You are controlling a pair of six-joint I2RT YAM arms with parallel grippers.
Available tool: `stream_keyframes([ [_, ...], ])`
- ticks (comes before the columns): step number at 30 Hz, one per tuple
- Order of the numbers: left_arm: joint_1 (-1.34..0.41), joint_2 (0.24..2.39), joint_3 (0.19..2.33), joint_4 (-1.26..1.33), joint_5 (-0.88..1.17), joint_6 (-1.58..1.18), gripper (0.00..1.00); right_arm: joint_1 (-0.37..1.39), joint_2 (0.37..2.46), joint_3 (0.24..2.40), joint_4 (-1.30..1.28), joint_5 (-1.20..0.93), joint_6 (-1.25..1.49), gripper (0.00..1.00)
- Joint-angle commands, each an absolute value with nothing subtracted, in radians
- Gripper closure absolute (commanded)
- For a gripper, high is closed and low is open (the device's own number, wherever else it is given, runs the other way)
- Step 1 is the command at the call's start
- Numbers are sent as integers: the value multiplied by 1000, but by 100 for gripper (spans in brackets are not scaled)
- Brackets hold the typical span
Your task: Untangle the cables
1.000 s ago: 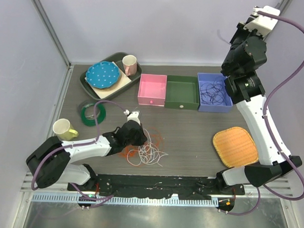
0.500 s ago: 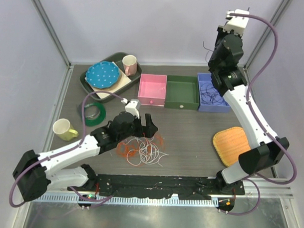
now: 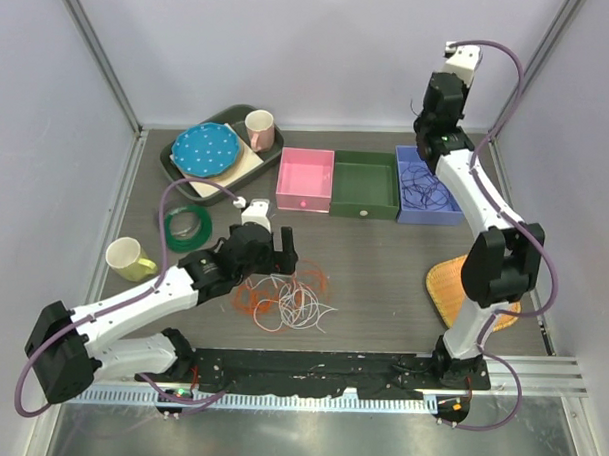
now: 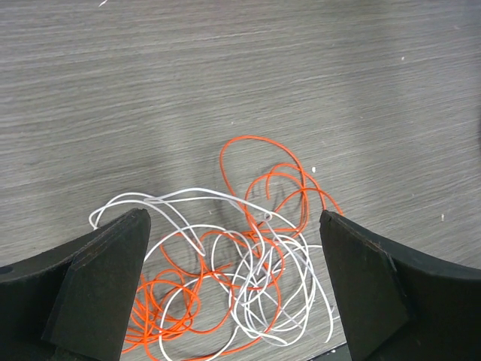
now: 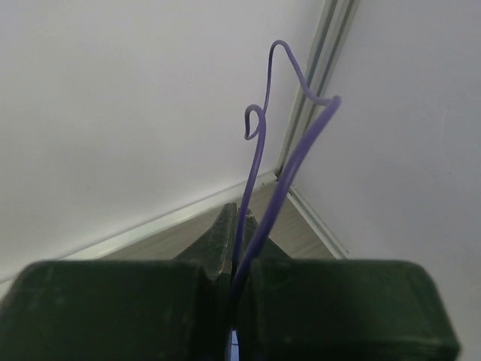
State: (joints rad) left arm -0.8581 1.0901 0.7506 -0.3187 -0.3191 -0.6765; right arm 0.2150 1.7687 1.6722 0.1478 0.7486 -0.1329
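1. Toward the near edge of the desk, left of centre: red-orange and white cables point(image 3: 287, 297), one tangle of loose overlapping loops lying flat on the wood.
2. Left gripper point(image 4: 233, 226): mine, spread wide and holding nothing, hanging just above the tangle on its far side.
3. Right gripper point(image 5: 239, 226): mine, pressed together and pinching a purple cable point(image 5: 252, 165), raised high over the far right corner.
4. Far edge, right to left: blue bin point(image 3: 425, 216) with dark purple loops point(image 3: 426, 184) inside, green bin point(image 3: 363, 210), pink bin point(image 3: 303, 202), side by side in a row.
5. Far left corner: dark tray point(image 3: 173, 163) carrying a blue dotted plate point(image 3: 206, 150) and a pink mug point(image 3: 260, 129).
6. Left edge: green coil point(image 3: 187, 226), with a yellow mug point(image 3: 126, 258) just nearer.
7. Right edge: woven orange mat point(image 3: 452, 288), partly hidden behind my right arm.
8. Left wrist view only: the separate crossings of orange and white strands.
9. Right wrist view only: the pinch itself. From above, only a bit of that strand shows, as a thin dark curve.
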Motion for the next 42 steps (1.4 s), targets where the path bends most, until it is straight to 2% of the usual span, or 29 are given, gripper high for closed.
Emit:
stream_keyframes([
  [1, -861, 1103, 744, -325, -345, -673, 0, 170, 1836, 1677, 132, 772, -17, 99],
  [9, -861, 1134, 738, -327, -362, -681, 0, 164, 1933, 1582, 75, 778, 176, 99],
  [17, -862, 1134, 732, -353, -376, -706, 0, 129, 2046, 1563, -110, 795, 374, 99],
  [23, -862, 1137, 724, -345, -373, -712, 0, 74, 2089, 1526, -166, 615, 534, 99],
  [29, -861, 1114, 719, -353, -359, -718, 0, 66, 2114, 1497, -182, 500, 534, 99],
  [32, -862, 1095, 709, -344, -354, -721, 0, 64, 2091, 1468, -181, 474, 517, 94],
  [37, -861, 1086, 706, -344, -337, -723, 0, 60, 2042, 1390, -97, 378, 508, 93],
  [40, -861, 1083, 706, -342, -334, -723, 0, 60, 1997, 1361, -74, 334, 508, 84],
  [41, -862, 1085, 706, -345, -334, -723, 0, 60, 1987, 1358, -72, 333, 506, 75],
  [42, -861, 1081, 706, -345, -334, -724, 0, 60, 1973, 1345, -72, 333, 506, 72],
])
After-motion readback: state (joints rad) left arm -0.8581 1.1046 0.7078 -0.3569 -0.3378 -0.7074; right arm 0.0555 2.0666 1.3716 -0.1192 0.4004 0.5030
